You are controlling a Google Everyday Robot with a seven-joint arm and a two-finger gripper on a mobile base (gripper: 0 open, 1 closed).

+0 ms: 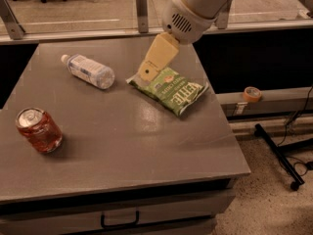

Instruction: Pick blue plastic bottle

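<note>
Small clear blue-labelled plastic bottle (pixel 88 71) lies on its side, left of cream gripper (pixel 145 73), base end nearest; gripper's state cannot be told.
</note>
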